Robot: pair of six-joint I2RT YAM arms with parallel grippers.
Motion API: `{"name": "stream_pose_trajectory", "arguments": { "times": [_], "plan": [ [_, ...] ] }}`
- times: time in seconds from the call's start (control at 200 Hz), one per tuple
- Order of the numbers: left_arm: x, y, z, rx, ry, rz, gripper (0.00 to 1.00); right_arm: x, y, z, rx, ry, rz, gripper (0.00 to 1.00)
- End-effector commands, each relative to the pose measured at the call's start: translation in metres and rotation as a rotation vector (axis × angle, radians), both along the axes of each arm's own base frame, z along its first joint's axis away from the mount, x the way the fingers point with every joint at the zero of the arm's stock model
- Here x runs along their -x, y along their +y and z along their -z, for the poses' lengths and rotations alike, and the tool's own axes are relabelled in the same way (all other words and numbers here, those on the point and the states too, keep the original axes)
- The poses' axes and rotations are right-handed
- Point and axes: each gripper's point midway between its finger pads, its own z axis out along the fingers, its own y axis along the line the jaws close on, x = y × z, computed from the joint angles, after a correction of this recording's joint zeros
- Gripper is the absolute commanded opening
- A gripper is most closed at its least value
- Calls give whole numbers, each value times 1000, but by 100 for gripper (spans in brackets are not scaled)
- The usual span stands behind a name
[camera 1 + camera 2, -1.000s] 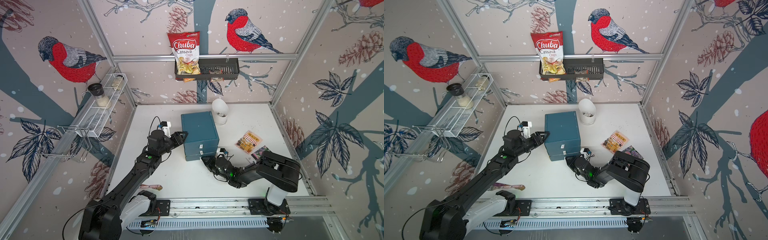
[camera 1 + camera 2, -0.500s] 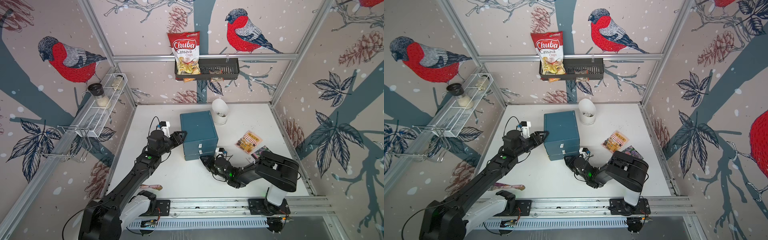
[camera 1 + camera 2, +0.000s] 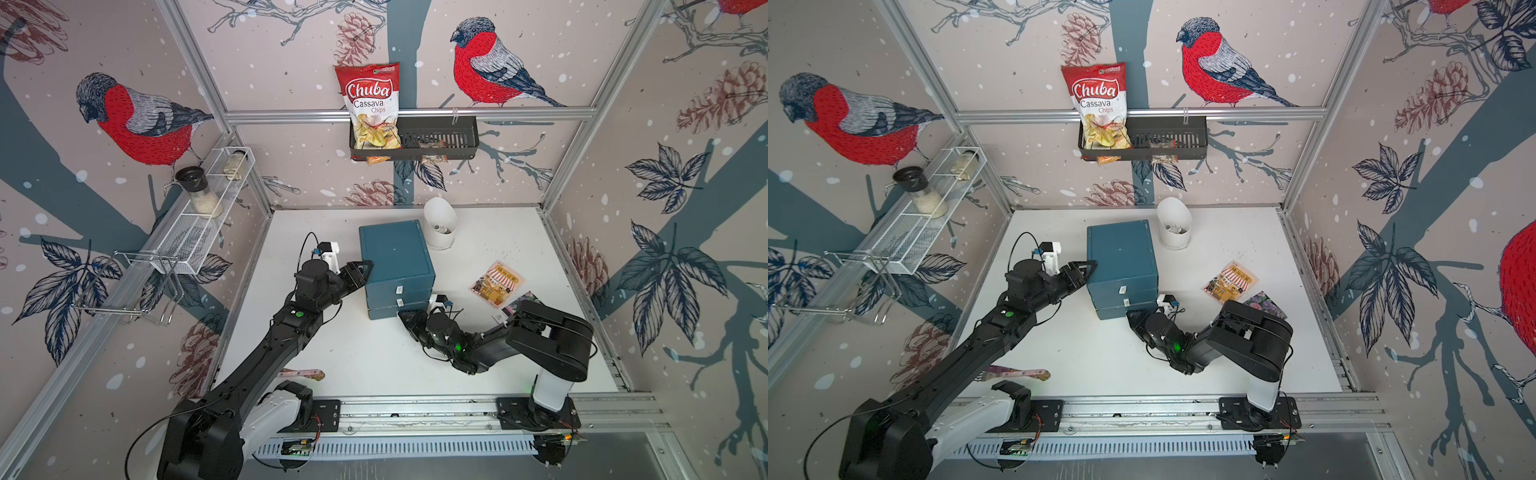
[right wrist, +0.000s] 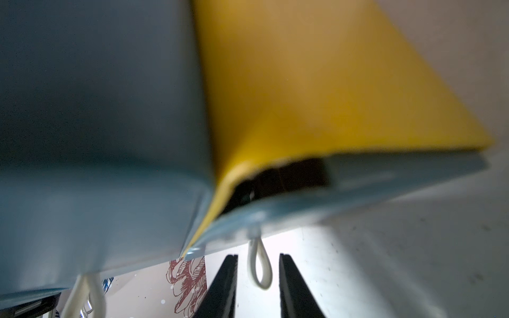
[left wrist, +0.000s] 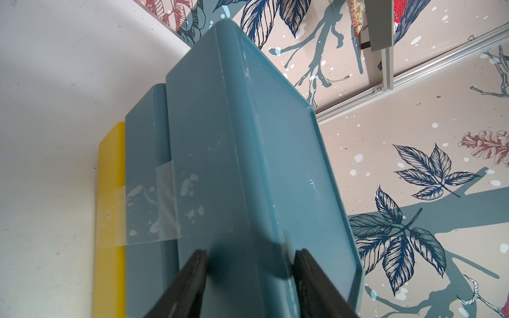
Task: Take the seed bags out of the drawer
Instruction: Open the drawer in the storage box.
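While the bag (image 3: pixel 372 108) reads "Chuba Cassava Chips", left end effector (image 5: pixel 249 252) and right end effector (image 4: pixel 258 256) (straddling loop (image 4: pixel 250 253)) gape.

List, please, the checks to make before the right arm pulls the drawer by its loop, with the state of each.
1. Loop inside right end effector: ok.
2. Right end effector closed on loop: not ok, it is open.
3. Left end effector astride box corner: ok.
4. Left grip firm on box: cannot tell.
5. Orange bag and purple bag already out: ok.
6. Contents of drawer: cannot tell.
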Motion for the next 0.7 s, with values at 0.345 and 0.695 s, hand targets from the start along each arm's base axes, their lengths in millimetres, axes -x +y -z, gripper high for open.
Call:
{"name": "stream_pose_trajectory", "arguments": {
  "times": [0.345,0.695],
  "plan": [
    [30,-11,39,-24,178,101,53,12,19,-7,-52,16,-125,14],
    [32,-7,46,-37,191,84,52,13,16,-12,-24,0,-132,0]
  ]
}}
